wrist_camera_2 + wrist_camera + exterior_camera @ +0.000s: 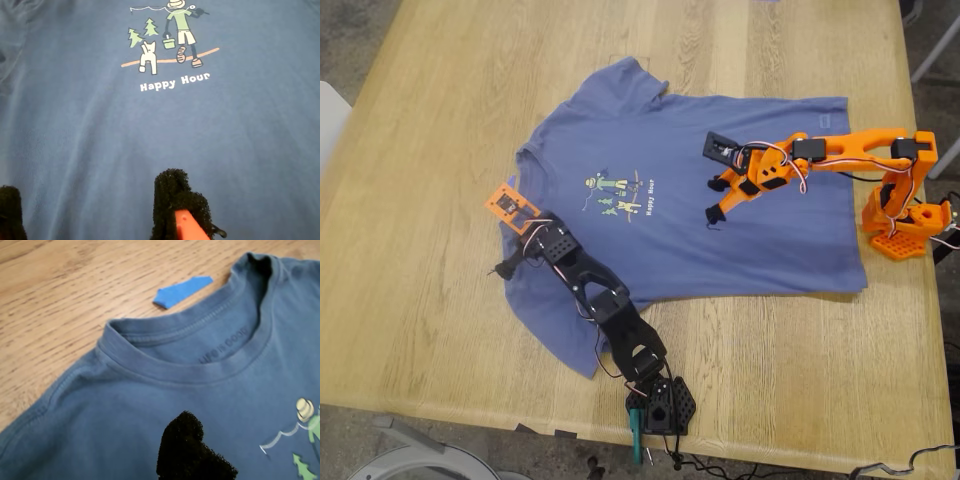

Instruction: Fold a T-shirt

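Exterior view, table (410,260): pale wooden top that fills the frame, with both arm bases on it.
T-shirt (720,260): lies flat, chest up, across the middle of the table; its neck points to the exterior view's left and its hem to the right. One sleeve reaches to the far side and the other to the near side.
My first gripper (512,210): on the black arm, at the exterior view's left, over the shirt's shoulder area beside the neck. Its base stands at the near edge of the table.
First gripper jaws: only one black pad (192,452) shows in the first wrist view, low over the cloth, so I cannot tell how the jaws stand.
Collar (190,370): ribbed, lying flat on the table.
Blue tape (181,290): a small strip on bare wood just beyond the collar.
Print (613,195): green and yellow cartoon with the words "Happy Hour", on the chest between the two grippers.
My second gripper (715,200): on the orange arm, reaching in from the exterior view's right over the shirt's belly.
Second gripper jaws: spread apart, grasping nothing, with two black pads (172,200) over the blue cloth.
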`<state>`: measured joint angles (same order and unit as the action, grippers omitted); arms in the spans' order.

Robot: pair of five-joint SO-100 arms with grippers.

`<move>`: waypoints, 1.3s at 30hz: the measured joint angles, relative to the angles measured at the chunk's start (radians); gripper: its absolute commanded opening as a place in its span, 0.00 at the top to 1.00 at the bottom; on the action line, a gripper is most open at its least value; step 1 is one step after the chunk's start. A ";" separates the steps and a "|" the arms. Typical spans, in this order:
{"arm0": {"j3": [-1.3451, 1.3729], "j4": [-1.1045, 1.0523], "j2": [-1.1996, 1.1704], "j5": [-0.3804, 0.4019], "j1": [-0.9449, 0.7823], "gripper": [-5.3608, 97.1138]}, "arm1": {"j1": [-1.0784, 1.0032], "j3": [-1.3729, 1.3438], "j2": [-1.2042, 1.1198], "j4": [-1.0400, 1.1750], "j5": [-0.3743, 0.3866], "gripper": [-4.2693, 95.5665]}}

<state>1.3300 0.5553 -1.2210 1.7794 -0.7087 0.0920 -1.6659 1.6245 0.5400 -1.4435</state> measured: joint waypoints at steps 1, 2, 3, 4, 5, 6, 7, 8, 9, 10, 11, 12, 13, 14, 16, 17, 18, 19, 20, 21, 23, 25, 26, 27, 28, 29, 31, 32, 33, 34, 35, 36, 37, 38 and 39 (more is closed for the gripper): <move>-0.009 -0.011 0.017 0.000 -0.005 0.26 | 0.002 0.000 -0.012 -0.015 0.000 0.59; -0.020 -0.020 0.031 0.000 -0.008 0.26 | 0.002 0.000 -0.021 -0.028 0.000 0.59; -0.029 -0.031 0.046 0.000 -0.012 0.26 | 0.002 0.000 -0.032 -0.038 0.000 0.59; -0.038 -0.041 0.064 -0.005 -0.014 0.26 | 0.002 0.000 -0.044 -0.051 0.000 0.59; -0.049 -0.051 0.083 -0.011 -0.015 0.26 | 0.002 0.005 -0.055 -0.058 0.000 0.60; -0.061 -0.060 0.103 -0.015 -0.015 0.26 | 0.002 0.011 -0.069 -0.066 0.000 0.60; -0.077 -0.066 0.126 -0.020 -0.015 0.26 | 0.002 0.020 -0.084 -0.074 0.000 0.60; -0.095 -0.071 0.150 -0.023 -0.015 0.26 | 0.002 0.035 -0.100 -0.077 0.000 0.60; -0.114 -0.074 0.176 -0.026 -0.015 0.26 | 0.002 0.048 -0.114 -0.081 0.000 0.60; -0.137 -0.077 0.202 -0.029 -0.014 0.26 | 0.002 0.058 -0.127 -0.084 0.002 0.60; -0.166 -0.078 0.230 -0.029 -0.014 0.26 | 0.002 0.074 -0.144 -0.091 0.005 0.60; -0.193 -0.080 0.258 -0.029 -0.009 0.26 | 0.002 0.084 -0.155 -0.097 0.005 0.60; -0.221 -0.080 0.284 -0.029 -0.003 0.26 | 0.002 0.094 -0.169 -0.100 0.005 0.60; -0.252 -0.080 0.313 -0.029 0.003 0.26 | 0.002 0.106 -0.184 -0.103 0.006 0.60; -0.314 -0.080 0.365 -0.032 0.021 0.27 | 0.006 0.117 -0.198 -0.106 0.006 0.60; -0.342 -0.080 0.393 -0.035 0.028 0.27 | 0.009 0.120 -0.204 -0.106 0.006 0.61; -0.370 -0.080 0.414 -0.035 0.029 0.27 | 0.014 0.123 -0.206 -0.106 0.006 0.61; -0.399 -0.080 0.436 -0.038 0.031 0.27 | 0.018 0.124 -0.207 -0.106 0.006 0.61; -0.423 -0.080 0.456 -0.041 0.031 0.27 | 0.023 0.124 -0.207 -0.109 0.008 0.61; -0.446 -0.080 0.472 -0.041 0.029 0.28 | 0.028 0.126 -0.209 -0.112 0.011 0.61; -0.479 -0.072 0.502 -0.041 0.023 0.28 | 0.032 0.126 -0.209 -0.120 0.018 0.61; -0.495 -0.069 0.517 -0.041 0.020 0.30 | 0.034 0.126 -0.209 -0.127 0.021 0.61; -0.502 -0.061 0.520 -0.041 0.021 0.31 | 0.032 0.126 -0.209 -0.130 0.021 0.61; -0.508 -0.052 0.522 -0.041 0.023 0.31 | 0.031 0.126 -0.209 -0.130 0.023 0.61; -0.512 -0.046 0.525 -0.041 0.023 0.33 | 0.031 0.126 -0.209 -0.132 0.026 0.61; -0.515 -0.041 0.529 -0.041 0.023 0.33 | 0.028 0.123 -0.209 -0.133 0.028 0.61; -0.532 -0.028 0.541 -0.041 0.023 0.37 | 0.021 0.104 -0.209 -0.144 0.028 0.61; -0.545 -0.017 0.551 -0.041 0.023 0.39 | 0.017 0.091 -0.209 -0.153 0.028 0.61; -0.565 -0.003 0.563 -0.041 0.023 0.42 | 0.014 0.077 -0.209 -0.163 0.028 0.61; -0.584 0.012 0.574 -0.041 0.023 0.45 | 0.009 0.064 -0.209 -0.170 0.028 0.61; -0.606 0.029 0.586 -0.041 0.026 0.48 | 0.005 0.055 -0.209 -0.178 0.028 0.61; -0.630 0.046 0.603 -0.041 0.029 0.51 | 0.002 0.048 -0.209 -0.184 0.028 0.61; -0.660 0.063 0.618 -0.040 0.034 0.53 | -0.002 0.041 -0.209 -0.190 0.034 0.61; -0.692 0.084 0.637 -0.035 0.034 0.55 | -0.002 0.041 -0.212 -0.196 0.035 0.61; -0.730 0.106 0.660 -0.031 0.034 0.56 | -0.002 0.041 -0.219 -0.201 0.037 0.61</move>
<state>0.5998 0.6611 -0.5614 1.7487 -0.6750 0.0905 -1.6245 1.4051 0.3390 -1.4067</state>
